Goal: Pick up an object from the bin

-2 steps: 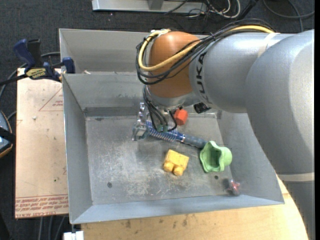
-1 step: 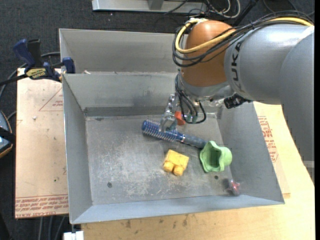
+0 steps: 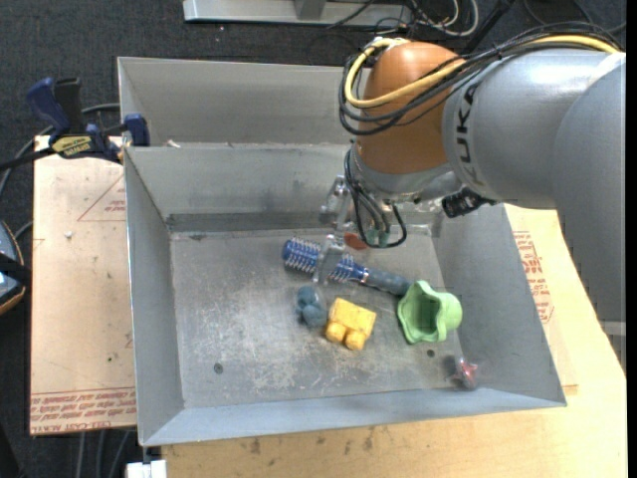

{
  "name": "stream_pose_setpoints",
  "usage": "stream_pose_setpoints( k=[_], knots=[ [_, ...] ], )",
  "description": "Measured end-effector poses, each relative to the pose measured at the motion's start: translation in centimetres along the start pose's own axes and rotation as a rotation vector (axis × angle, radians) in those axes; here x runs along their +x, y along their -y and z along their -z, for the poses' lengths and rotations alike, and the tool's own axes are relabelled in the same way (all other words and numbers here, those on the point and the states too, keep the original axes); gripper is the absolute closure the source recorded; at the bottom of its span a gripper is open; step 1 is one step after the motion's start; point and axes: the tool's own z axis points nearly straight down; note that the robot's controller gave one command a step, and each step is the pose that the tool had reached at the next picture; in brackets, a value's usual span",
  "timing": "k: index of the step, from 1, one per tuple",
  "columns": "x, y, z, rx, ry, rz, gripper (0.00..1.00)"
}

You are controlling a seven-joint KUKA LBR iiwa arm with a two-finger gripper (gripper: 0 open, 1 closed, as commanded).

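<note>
In the camera view the gripper (image 3: 344,235) hangs low in the bin (image 3: 229,366), just above the middle of a blue brush (image 3: 320,261) with a grey handle. Whether the claw is apart or together cannot be told. Just in front of the brush lie a blue-grey lump (image 3: 312,308) and a yellow block (image 3: 350,324). A green cup (image 3: 428,313) lies at the brush's handle end, and a small pink thing (image 3: 463,371) lies beyond the cup.

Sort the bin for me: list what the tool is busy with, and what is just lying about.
In play: tool, over the blue bristled brush in the middle of the bin.
Lying about: grey-blue lump; yellow block; green cup-like piece; small pinkish thing near the front right corner.
</note>
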Motion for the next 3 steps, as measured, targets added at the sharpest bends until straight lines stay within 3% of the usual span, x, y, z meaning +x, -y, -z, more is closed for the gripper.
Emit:
stream_pose_setpoints(
  k=[1, 2, 3],
  knots=[
    [-2.0, 4.6, -9.2, -0.004, 0.001, 0.35, 0.0],
    [-2.3, 4.6, -8.9, -0.003, 0.01, 0.35, 1.0],
    [-0.8, 6.2, 9.6, 0.0, 0.006, 0.398, 1.0]
  ],
)
